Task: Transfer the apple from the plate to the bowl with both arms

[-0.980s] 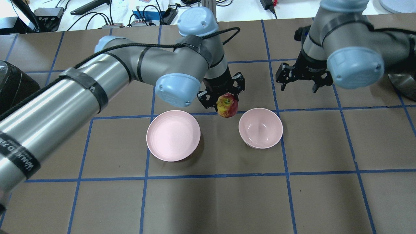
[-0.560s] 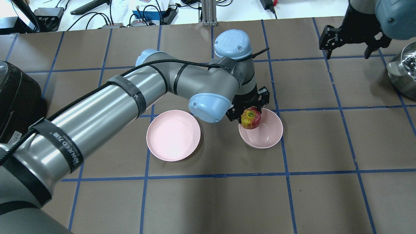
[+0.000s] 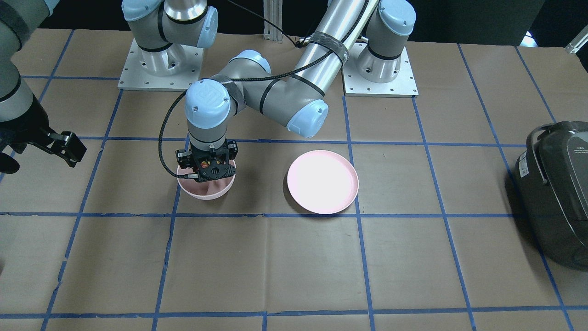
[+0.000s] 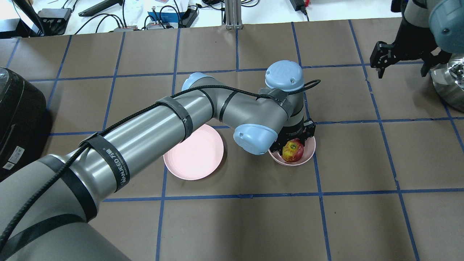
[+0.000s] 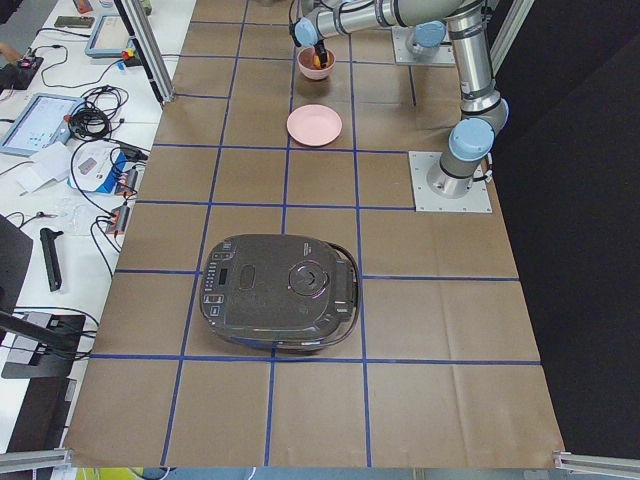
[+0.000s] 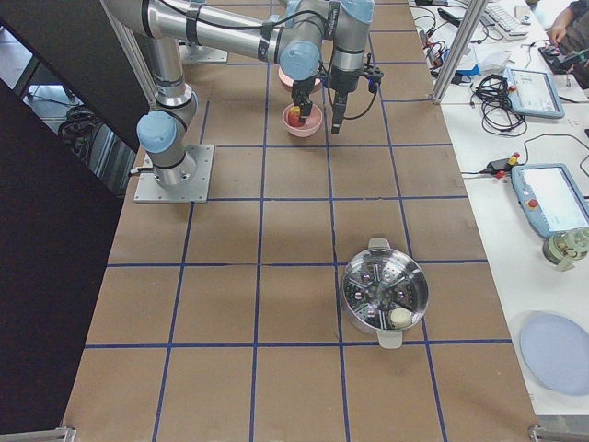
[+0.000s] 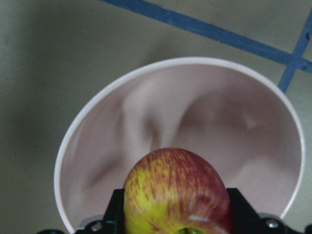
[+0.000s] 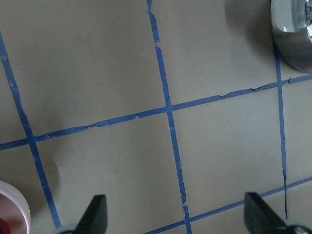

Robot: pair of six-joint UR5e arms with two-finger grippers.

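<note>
Far left: black, rounded rice cooker [image 4: 16,116], lid down, sat well in from the table edge, well apart from everything else. Table was a flat top covered in brown paper [image 4: 239,224] with a blue tape grid.

Left grey-silver jointed arm with light blue joint caps [image 4: 145,130] reached across from the left and passed over the far edge of the flat round pale pink plate [image 4: 197,161]. Nothing lay on the visible part of the plate.

Just right of the plate, apart from it: deep round pale pink bowl [image 4: 310,152]. Left black two-finger gripper [image 3: 210,174] pointed straight down into it, fingers clamped on either side of the small round red-and-yellow apple [image 4: 293,151]. The apple was inside the bowl rim, over the middle. Couldn't tell if it touched the bowl floor.

Right black two-finger gripper [image 4: 401,70] was up at the far right, well apart from the bowl. Its fingers were spread wide with nothing between them, only table underneath.

Far right: round shiny steel pot [image 4: 449,85], just beside the right gripper.
</note>
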